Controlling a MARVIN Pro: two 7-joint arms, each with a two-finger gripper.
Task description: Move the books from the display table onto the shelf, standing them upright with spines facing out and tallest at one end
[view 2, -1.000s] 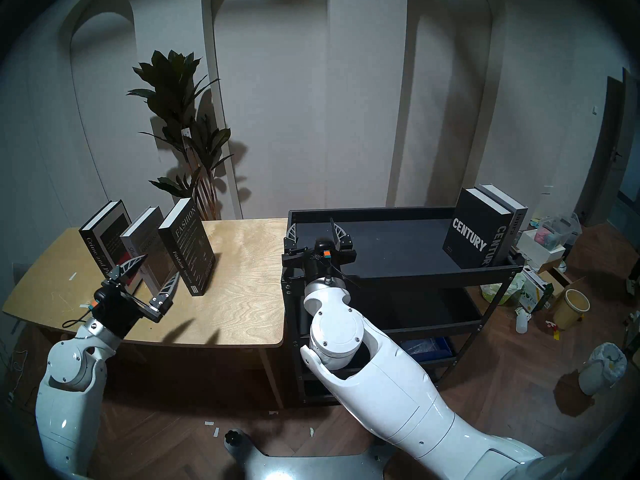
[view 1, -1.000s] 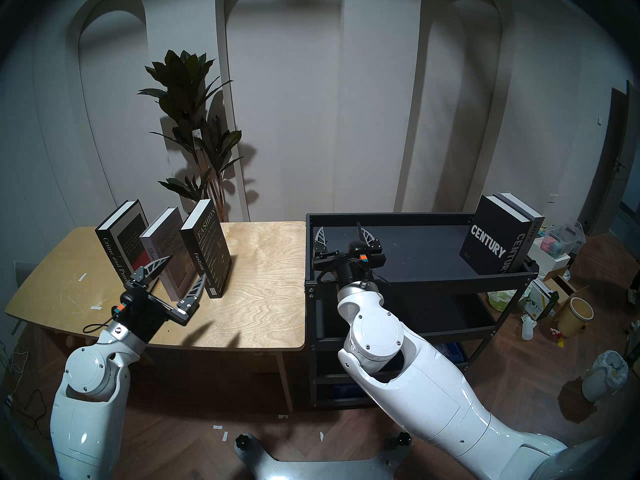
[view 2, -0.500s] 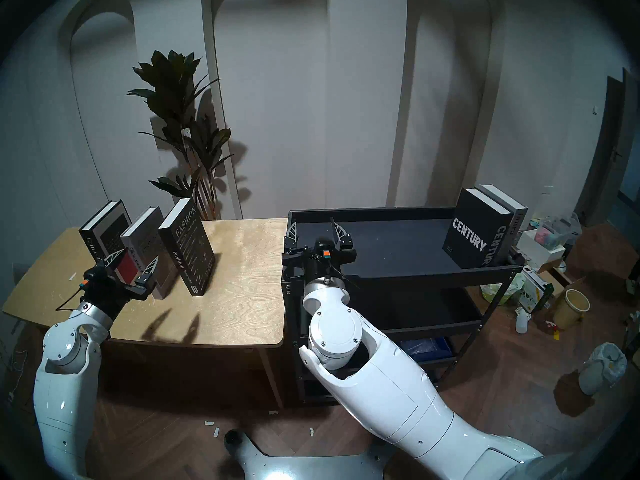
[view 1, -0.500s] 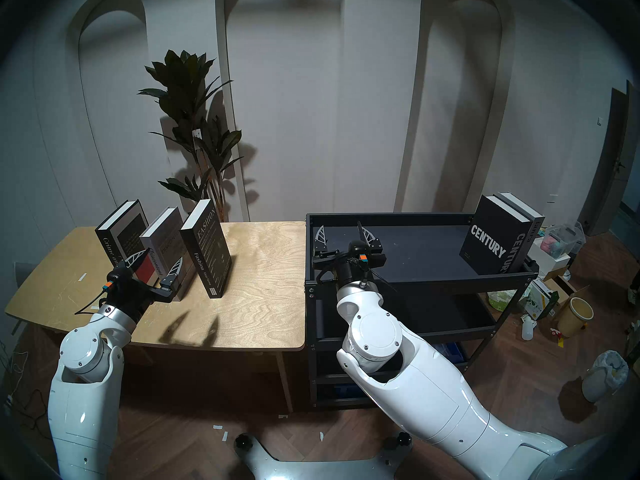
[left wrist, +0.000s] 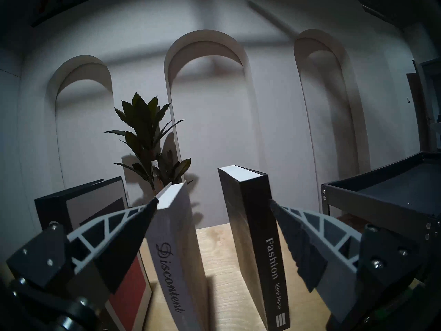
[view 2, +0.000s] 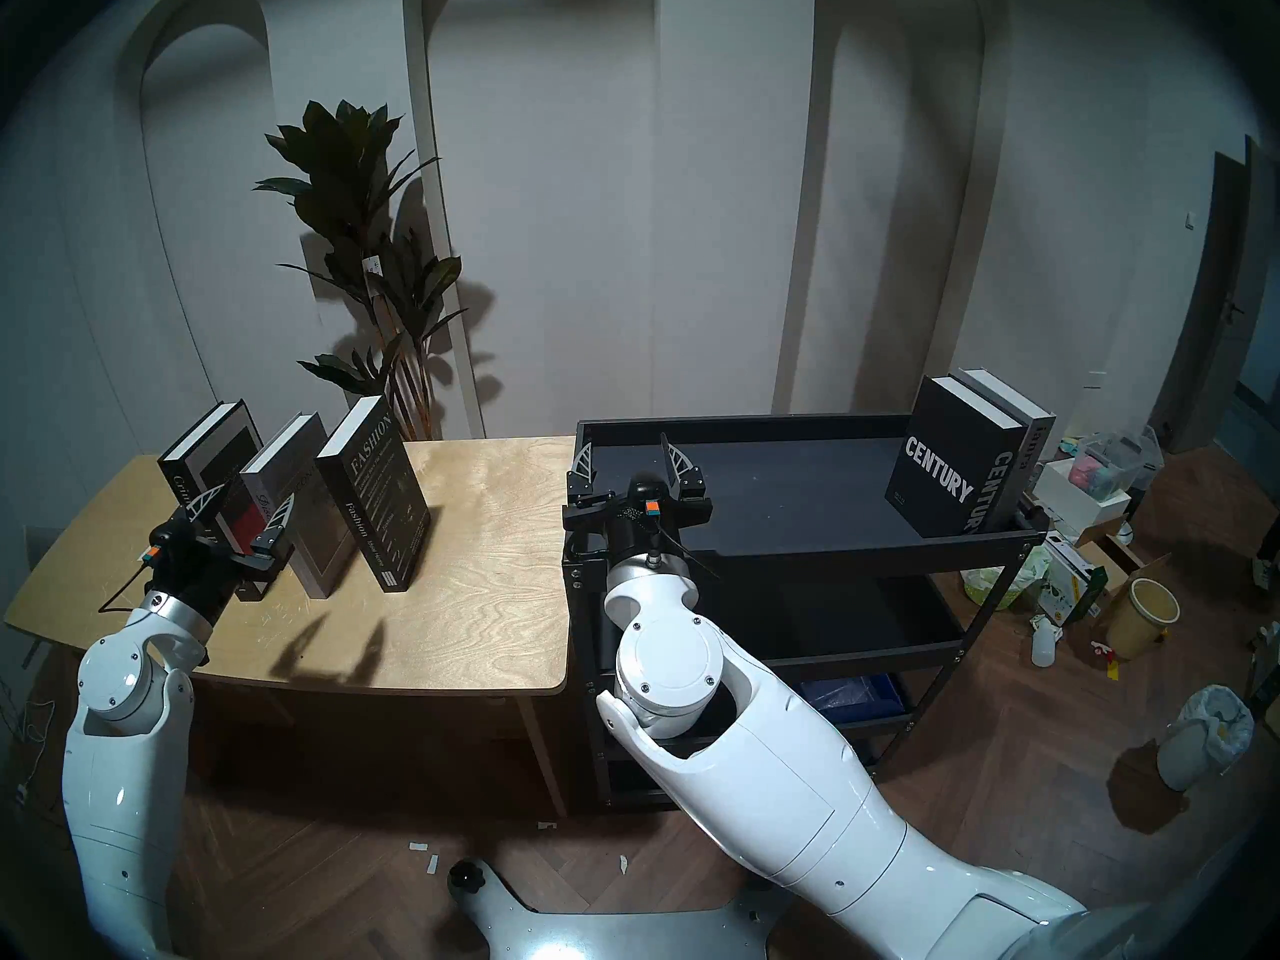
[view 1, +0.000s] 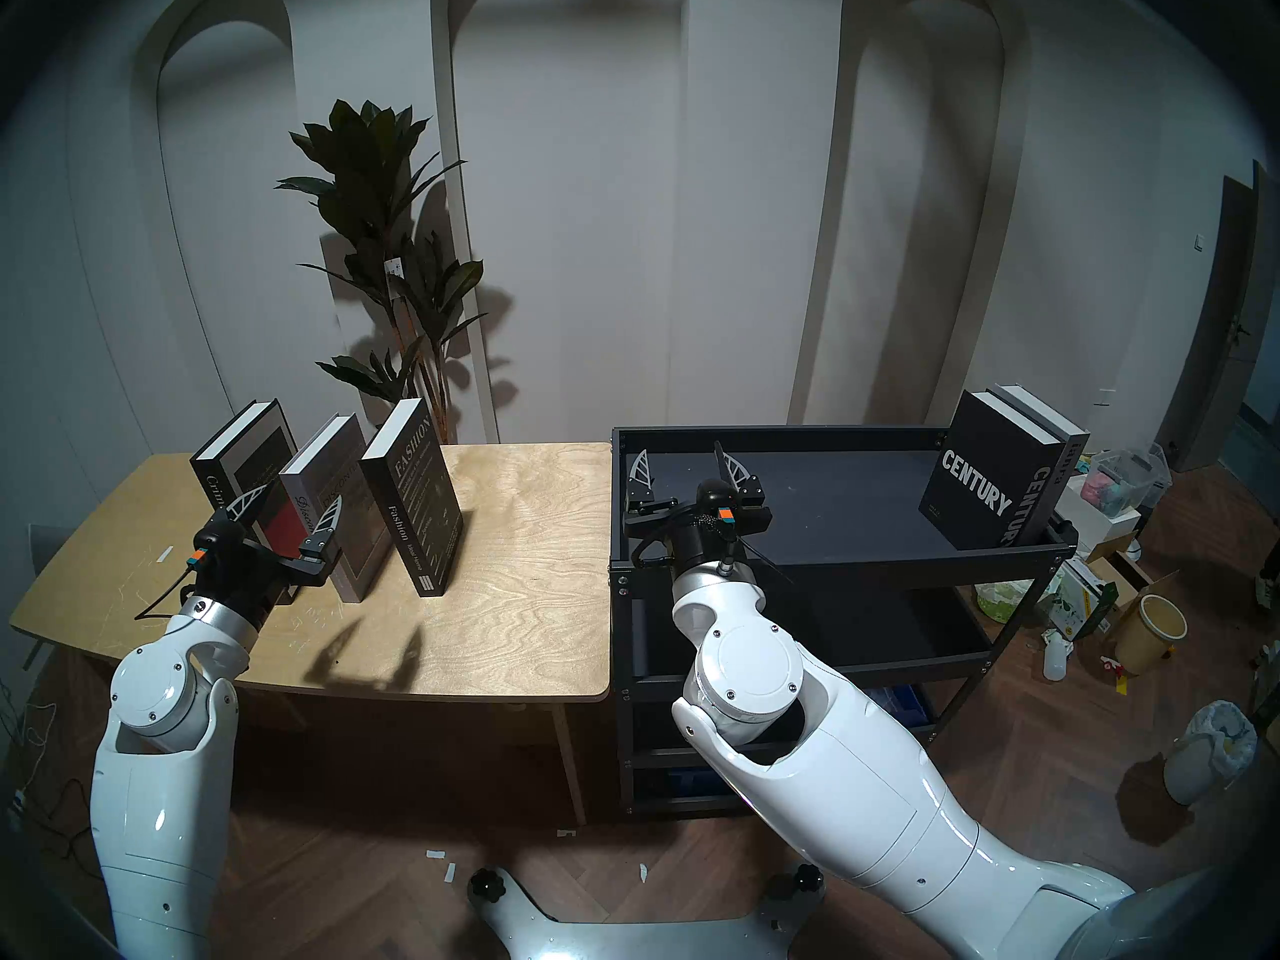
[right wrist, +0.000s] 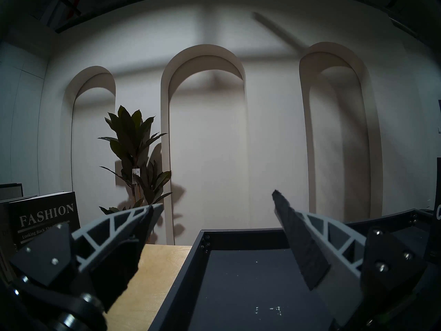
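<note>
Books: three upright hardcovers await on the plywood tabletop.
We judge our left gripper, fingers spread wide and empty, lines up on the grey Discontent hardcover; right gripper hangs open, empty, over the black metal shelf.

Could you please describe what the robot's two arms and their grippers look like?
Both arms have glossy white shells with silver wrist rings and black wrist housings. The left gripper and right gripper each carry two pointed fingers with pale truss-like ribs and dark pads, on black bolted blocks. Each wrist bears an orange-and-teal marker and a thin black cable.
</note>
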